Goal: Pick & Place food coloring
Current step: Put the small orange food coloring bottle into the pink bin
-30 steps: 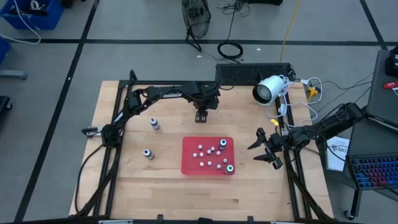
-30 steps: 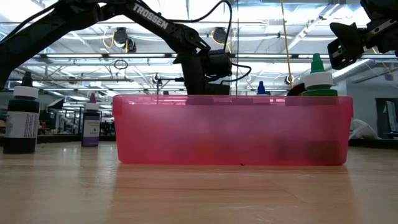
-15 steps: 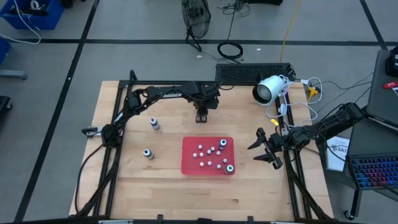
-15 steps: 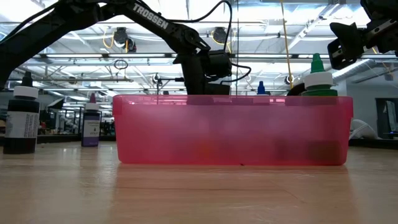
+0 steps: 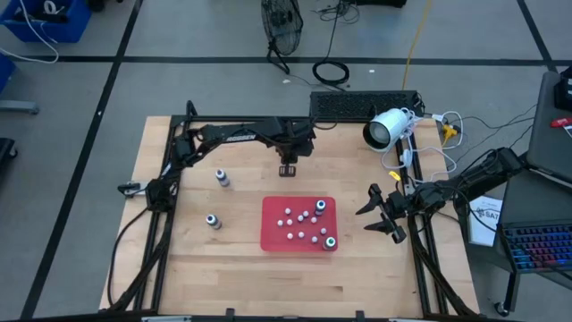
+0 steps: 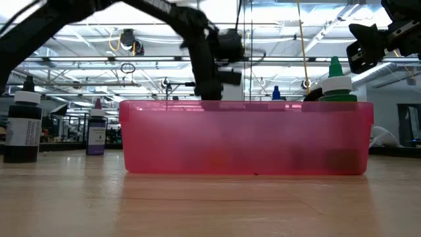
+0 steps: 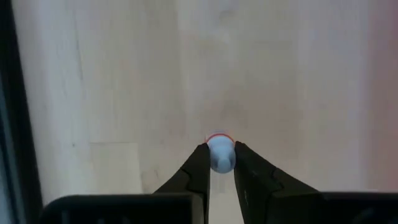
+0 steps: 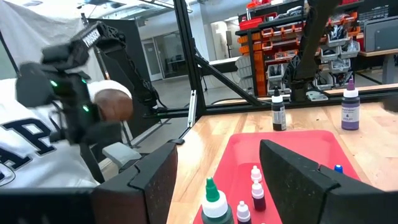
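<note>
Beyond the red tray point(image 5: 271, 234), toward the far edge of the wooden surface point(image 5: 241, 264), your left claw point(image 5: 288, 169) hangs above bare wood. Its wrist view shows it clenched on one small whitish food coloring bottle point(image 7: 220, 152) with a reddish rim, the bottle seen end-on between the two dark fingers point(image 7: 196, 168), so its long axis runs along the claw's own direction, pointing down at the surface.

Most of the other bottles point(image 5: 304, 224) stand in the tray, the green-capped one point(image 5: 330, 241) in its near right corner. Two darker bottles point(image 5: 221, 177) stand apart on the surface to the tray's left.

The tray lies directly nearward of your loaded claw, so my judgement is that carrying the bottle straight toward you reaches the tray.

Your right claw point(image 5: 382, 215) waits spread wide and empty, just beside the tray's right end.
</note>
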Motion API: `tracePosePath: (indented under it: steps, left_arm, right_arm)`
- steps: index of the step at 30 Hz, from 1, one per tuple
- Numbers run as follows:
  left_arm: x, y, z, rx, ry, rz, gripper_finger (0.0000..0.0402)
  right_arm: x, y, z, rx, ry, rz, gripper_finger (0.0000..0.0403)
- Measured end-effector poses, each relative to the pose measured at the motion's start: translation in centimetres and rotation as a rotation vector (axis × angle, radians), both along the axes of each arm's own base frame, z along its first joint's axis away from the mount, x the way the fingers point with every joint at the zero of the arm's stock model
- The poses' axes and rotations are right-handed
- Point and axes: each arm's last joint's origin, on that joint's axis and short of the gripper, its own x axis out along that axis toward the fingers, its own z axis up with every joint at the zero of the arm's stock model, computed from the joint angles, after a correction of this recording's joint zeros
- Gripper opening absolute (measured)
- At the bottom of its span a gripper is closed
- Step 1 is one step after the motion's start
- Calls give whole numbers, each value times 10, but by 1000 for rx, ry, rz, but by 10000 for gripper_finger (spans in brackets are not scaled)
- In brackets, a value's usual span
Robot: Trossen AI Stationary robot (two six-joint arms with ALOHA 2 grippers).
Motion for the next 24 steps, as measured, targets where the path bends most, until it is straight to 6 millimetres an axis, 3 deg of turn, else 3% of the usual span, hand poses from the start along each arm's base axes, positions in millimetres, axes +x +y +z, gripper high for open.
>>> tracePosePath:
  steps: [6, 9, 14, 19, 24]
  left_arm:
    - [-14, -59, 48, -13, 17, -99, 50]
    - [-25, -103, 73, -15, 27, -194, 50]
    - [-37, -174, 94, -40, 2, -288, 50]
    - [-42, -235, 95, -56, -51, -376, 50]
    - [-44, -265, 62, -80, -75, -389, 50]
  right_arm:
    - [0, 0, 0, 0, 0, 0, 219]
    - [0, 0, 0, 0, 0, 0, 217]
    - [0, 0, 0, 0, 0, 0, 216]
    - [0, 0, 0, 0, 0, 0, 216]
    - [0, 0, 0, 0, 0, 0, 216]
